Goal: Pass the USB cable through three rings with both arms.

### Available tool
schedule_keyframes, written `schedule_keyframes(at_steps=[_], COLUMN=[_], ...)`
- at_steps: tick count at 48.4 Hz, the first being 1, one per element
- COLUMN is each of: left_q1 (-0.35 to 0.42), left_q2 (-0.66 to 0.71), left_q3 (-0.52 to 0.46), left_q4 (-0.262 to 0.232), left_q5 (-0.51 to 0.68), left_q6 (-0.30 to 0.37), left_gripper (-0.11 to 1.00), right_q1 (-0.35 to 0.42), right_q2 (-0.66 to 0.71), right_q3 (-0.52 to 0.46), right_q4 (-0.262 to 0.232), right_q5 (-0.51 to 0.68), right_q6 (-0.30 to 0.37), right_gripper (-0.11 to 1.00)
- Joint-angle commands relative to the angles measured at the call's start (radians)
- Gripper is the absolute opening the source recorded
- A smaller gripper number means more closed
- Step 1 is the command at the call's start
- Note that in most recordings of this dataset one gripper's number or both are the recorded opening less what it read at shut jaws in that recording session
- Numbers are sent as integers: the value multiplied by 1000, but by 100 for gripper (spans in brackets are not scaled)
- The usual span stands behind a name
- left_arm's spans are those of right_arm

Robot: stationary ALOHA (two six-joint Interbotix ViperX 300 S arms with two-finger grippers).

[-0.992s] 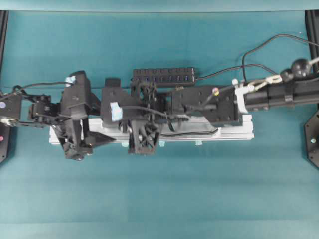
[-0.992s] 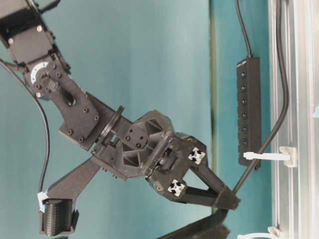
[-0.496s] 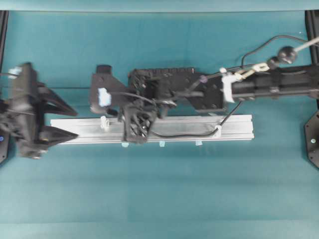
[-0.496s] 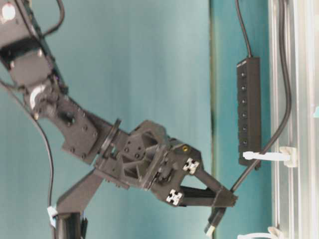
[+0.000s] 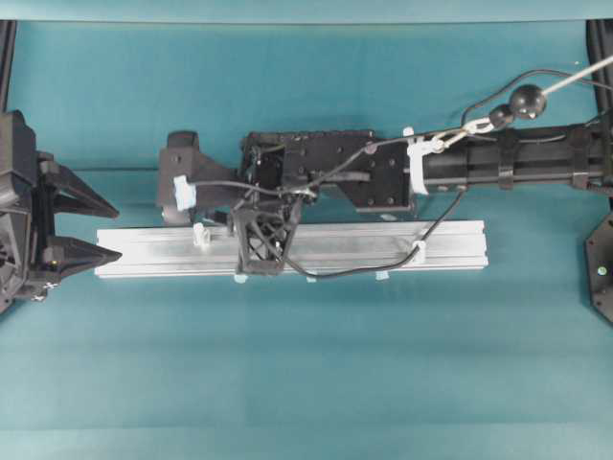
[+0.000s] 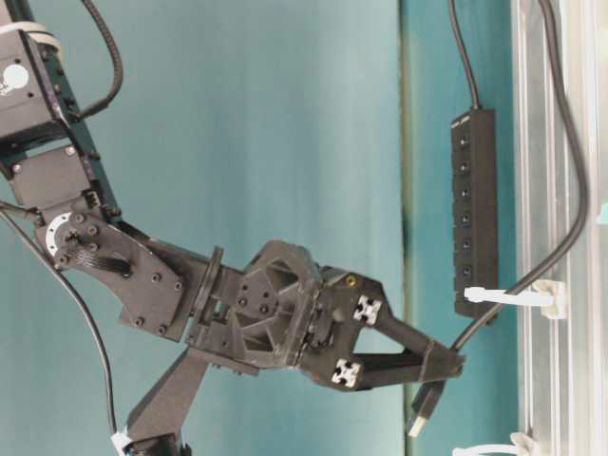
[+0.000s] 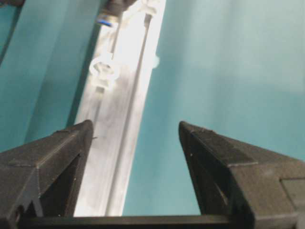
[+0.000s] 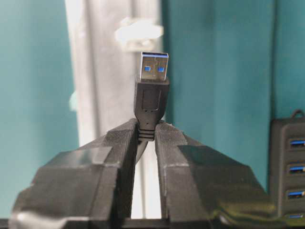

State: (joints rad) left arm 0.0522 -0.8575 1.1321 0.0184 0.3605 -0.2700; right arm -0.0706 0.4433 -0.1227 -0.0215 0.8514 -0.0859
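The silver rail lies across the table. The USB cable runs through the right-hand ring and along the rail to my right gripper. In the right wrist view the right gripper is shut on the collar of the USB plug, whose metal tip points at a blurred ring ahead. From the side, the plug hangs above the rail, between one threaded ring and another ring. A free ring stands left of it. My left gripper is open and empty at the rail's left end.
A black USB hub lies behind the rail, partly under the right arm. Small pale-blue tape tabs mark the rail's front edge. In the left wrist view the rail and a ring lie ahead of the open fingers.
The left arm has drawn back to the left, off the rail, still open. The right gripper has barely moved and still holds the plug.
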Motion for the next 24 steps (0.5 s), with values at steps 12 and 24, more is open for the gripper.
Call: schedule_keyframes(at_steps=[12, 24], left_q1=[6, 5], left_q2=[20, 20], left_q3=[-9, -11], left_q4=[2, 3], left_q5=[-14, -14], left_q6=[5, 5], left_gripper=[78, 78], right_q1=[8, 8], right_q2=[8, 25], right_q3=[3, 3], right_q4=[9, 12], right_q5=[0, -3], right_q6=[-52, -58], right_gripper=[-5, -5])
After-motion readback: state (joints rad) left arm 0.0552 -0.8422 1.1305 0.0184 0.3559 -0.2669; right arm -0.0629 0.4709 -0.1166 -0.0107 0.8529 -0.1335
